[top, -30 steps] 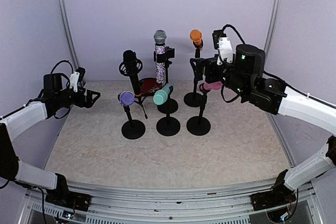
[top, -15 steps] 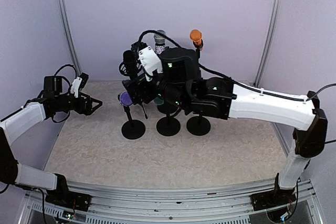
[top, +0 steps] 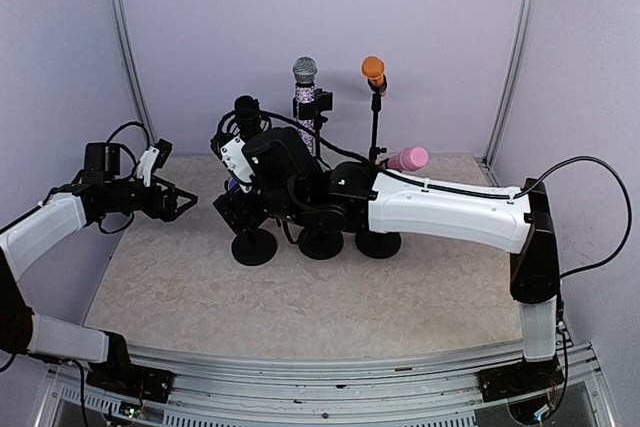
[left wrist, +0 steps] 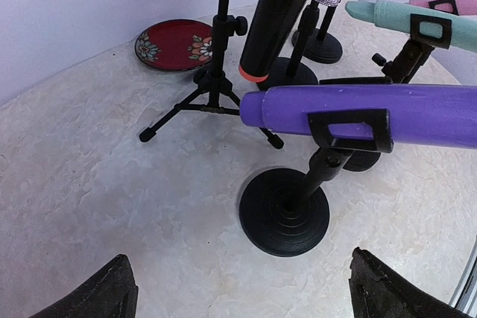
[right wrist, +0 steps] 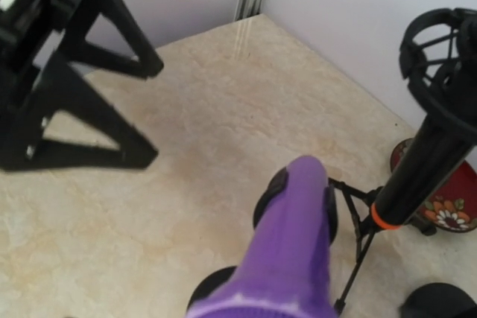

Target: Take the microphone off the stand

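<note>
The purple microphone (left wrist: 358, 113) lies level in the clip of its black stand (left wrist: 285, 212), tail end to the back. In the right wrist view it (right wrist: 294, 243) fills the lower middle, blurred, pointing away. My right gripper (top: 235, 205) reaches across the table and sits at this microphone's head end, hiding it in the top view. Its fingers do not show clearly, so I cannot tell if they hold it. My left gripper (top: 176, 201) is open and empty to the left of the stand, with its fingertips (left wrist: 100, 292) wide apart well above the table.
A black microphone (left wrist: 279, 13) stands on a tripod just behind the purple one, with a red plate (left wrist: 175, 44) beyond it. A teal microphone (left wrist: 410, 24), a pink one (top: 408, 158), an orange one (top: 373, 69) and a glittery silver one (top: 305, 72) stand on their own stands.
My right arm has swung from the pink microphone on the right across to the purple microphone on the left. The left gripper has edged slightly right and stays open.
</note>
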Available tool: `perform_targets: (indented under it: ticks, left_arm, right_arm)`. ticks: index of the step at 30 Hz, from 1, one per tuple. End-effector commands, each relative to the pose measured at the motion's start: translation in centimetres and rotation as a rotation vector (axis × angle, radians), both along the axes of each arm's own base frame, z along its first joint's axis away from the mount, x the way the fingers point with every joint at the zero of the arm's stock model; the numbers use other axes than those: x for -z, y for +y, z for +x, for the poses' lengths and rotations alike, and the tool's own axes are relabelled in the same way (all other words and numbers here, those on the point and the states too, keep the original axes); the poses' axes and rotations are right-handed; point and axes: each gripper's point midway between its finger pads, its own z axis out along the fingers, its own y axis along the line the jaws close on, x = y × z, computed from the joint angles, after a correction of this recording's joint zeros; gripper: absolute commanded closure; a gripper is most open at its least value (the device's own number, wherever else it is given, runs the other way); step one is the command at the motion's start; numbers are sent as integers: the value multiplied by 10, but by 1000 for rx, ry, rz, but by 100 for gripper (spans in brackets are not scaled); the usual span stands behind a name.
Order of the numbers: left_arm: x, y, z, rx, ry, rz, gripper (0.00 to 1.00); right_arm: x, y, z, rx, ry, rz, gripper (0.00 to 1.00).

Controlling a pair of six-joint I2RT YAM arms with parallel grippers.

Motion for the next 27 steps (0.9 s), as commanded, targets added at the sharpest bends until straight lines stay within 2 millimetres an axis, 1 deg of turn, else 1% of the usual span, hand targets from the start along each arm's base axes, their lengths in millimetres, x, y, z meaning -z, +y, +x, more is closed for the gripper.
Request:
perform_targets:
  ticks: [1,5,10,13,15,16,20,23,25,27]
  left_arm:
    - [-11,-13,-7,43,-21,0,4]
    - [-6,-25,-12,68,-19,8,4]
    - [-2,-42,-16,105,-17,7,4]
    - [2,-51,-13,122,-19,7,5]
    - [3,-58,-9,133,-25,3,5]
    - [4,-62,-8,139,-26,-1,6]
    - [12,-74,1,158,-36,6,8]
    - [18,-78,10,157,-42,1,13]
    - [21,-80,15,155,-45,-8,17]
    - [22,-80,21,143,-53,-15,20]
  right_arm:
    - [1,2,9,35,9,13,14]
    - [1,4,13,56,3,20,23]
    - [8,7,17,73,9,11,28]
    - [11,8,19,81,16,13,30]
    - [12,7,21,91,20,16,34]
    - [13,7,22,94,23,19,36]
    - [12,6,23,99,27,28,52]
    - [9,7,22,93,25,46,64]
    - [4,7,22,91,23,63,70]
    - [2,7,22,94,23,72,72]
